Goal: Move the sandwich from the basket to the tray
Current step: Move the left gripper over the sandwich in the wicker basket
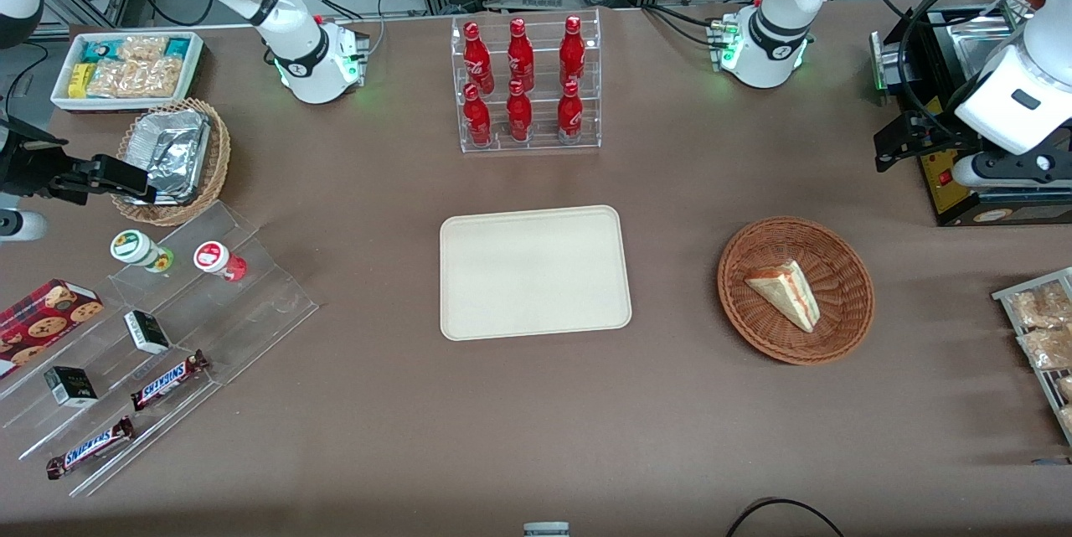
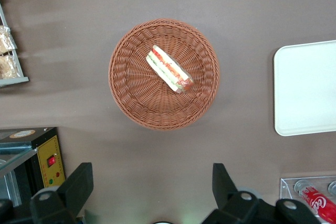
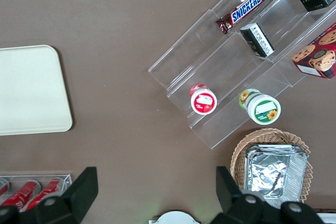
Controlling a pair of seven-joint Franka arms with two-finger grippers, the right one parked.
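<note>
Over at the parked arm's end of the table, a white bin of snack packets (image 1: 126, 68) sits farthest from the front camera. Nearer is a tan wicker basket holding crumpled foil (image 1: 172, 156), and nearer again a clear stepped stand (image 1: 251, 286) with cups, small boxes and candy bars.

Moving to the middle, a clear rack of red bottles (image 1: 528, 85) stands farther from the camera than the tray (image 1: 534, 273). That tray is flat, cream-beige, with rounded corners and a low rim, and nothing lies on it.

On towards the working arm's end now, and the round reddish-brown basket (image 1: 854, 302) is on the table, well apart from the tray. The sandwich (image 1: 785, 292) is lying in it, across the middle of the weave. It's a small triangular wedge of white bread. The wrist view shows its cut edge (image 2: 169, 70) with orange-red and green layers under a clear wrap, and the basket wall (image 2: 131, 87) ringing it on all sides.

Last, the gripper (image 1: 896, 143) hangs in the air, farther from the camera than the basket and closer to the table's end. It is beside a black box with a yellow panel (image 1: 950, 185). From the wrist, the gripper (image 2: 152, 192) has its jaws spread wide. One dark finger (image 2: 79, 184) shows on each side, nothing is held between them, and they touch nothing.
</note>
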